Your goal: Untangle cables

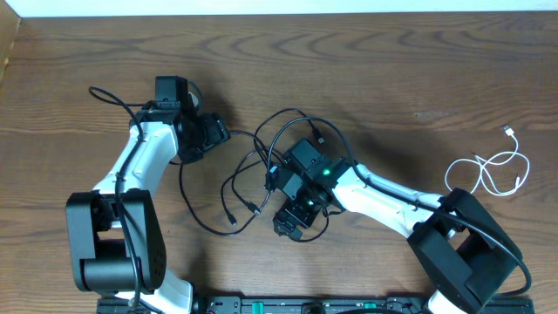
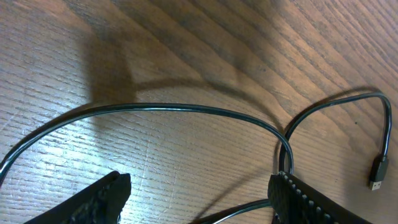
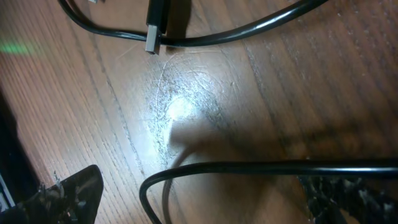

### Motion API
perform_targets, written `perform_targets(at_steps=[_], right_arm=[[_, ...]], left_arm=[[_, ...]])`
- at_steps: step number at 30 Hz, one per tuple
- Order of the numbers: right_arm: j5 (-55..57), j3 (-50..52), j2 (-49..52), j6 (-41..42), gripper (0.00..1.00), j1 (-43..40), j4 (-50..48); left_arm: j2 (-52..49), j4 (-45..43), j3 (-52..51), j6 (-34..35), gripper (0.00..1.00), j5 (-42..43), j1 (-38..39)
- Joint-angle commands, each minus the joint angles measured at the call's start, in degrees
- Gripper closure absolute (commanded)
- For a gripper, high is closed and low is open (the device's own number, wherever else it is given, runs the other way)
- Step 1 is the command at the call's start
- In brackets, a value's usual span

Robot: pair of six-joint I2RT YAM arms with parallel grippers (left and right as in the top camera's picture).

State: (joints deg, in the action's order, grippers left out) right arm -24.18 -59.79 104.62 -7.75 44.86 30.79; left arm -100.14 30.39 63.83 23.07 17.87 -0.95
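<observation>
Overhead: we count two arms, one white cable (image 1: pixel 493 170) and a knot of black cables (image 1: pixel 261 170) on the wooden table (image 1: pixel 418 70). Three black plug ends show in the knot, so there are at least two black cords; the crossings keep us from an exact count. The knot lies mid-table, with the left gripper (image 1: pixel 218 135) at its left rim and the right gripper (image 1: pixel 292 227) over its lower right part. The white cable lies looped by itself toward the right side of the picture, well apart from the knot, with bare wood between them. The table's far edge runs along the top of the view, well apart from both grippers, with a broad band of bare wood before it. Left wrist: two fingers (image 2: pixel 102 199), spread, pinching nothing. One black cord arcs across the gap above them and bends down to the tip of the finger on the right of the picture; we cannot tell whether they touch. A second cord loops off to the right and ends in one plug (image 2: pixel 377 171). Right wrist: two fingers (image 3: pixel 68 196), spread wide, holding nothing. One black cord runs across the gap between them. Farther up, another cord arcs along the top of the picture, and one metal-tipped plug (image 3: pixel 152 34) lies across it.
</observation>
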Motion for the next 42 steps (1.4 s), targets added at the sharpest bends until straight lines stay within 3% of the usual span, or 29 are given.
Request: perform_targets(at_steps=[1, 10, 13, 18, 19, 21, 24, 29, 32, 42], right_arm=[[1.1, 0.7, 1.4, 0.0, 0.01, -0.3, 0.3], [0.0, 0.7, 1.4, 0.0, 0.04, 0.3, -0.2], [0.0, 0.7, 1.4, 6.0, 0.05, 0.5, -2.9], [4.6, 1.2, 1.8, 24.4, 0.31, 1.1, -10.1], [8.1, 1.7, 2.1, 29.3, 0.3, 1.6, -11.0], [14.4, 2.8, 3.5, 36.6, 0.13, 2.8, -12.7], [15.1, 3.0, 5.4, 37.6, 0.08, 3.8, -13.8], [14.6, 3.0, 5.7, 37.2, 0.25, 3.7, -15.6], [14.6, 3.0, 5.7, 37.3, 0.46, 3.8, -15.8], [14.5, 3.0, 5.7, 37.3, 0.61, 3.7, -15.8]], left_arm=[[-0.6, 0.1, 0.0, -0.7, 0.24, -0.6, 0.0], [-0.6, 0.1, 0.0, -0.7, 0.23, -0.6, 0.0], [-0.6, 0.1, 0.0, -0.7, 0.23, -0.6, 0.0], [-0.6, 0.1, 0.0, -0.7, 0.23, -0.6, 0.0], [-0.6, 0.1, 0.0, -0.7, 0.23, -0.6, 0.0], [-0.6, 0.1, 0.0, -0.7, 0.23, -0.6, 0.0], [-0.6, 0.1, 0.0, -0.7, 0.23, -0.6, 0.0], [-0.6, 0.1, 0.0, -0.7, 0.23, -0.6, 0.0], [-0.6, 0.1, 0.0, -0.7, 0.23, -0.6, 0.0], [-0.6, 0.1, 0.0, -0.7, 0.23, -0.6, 0.0]])
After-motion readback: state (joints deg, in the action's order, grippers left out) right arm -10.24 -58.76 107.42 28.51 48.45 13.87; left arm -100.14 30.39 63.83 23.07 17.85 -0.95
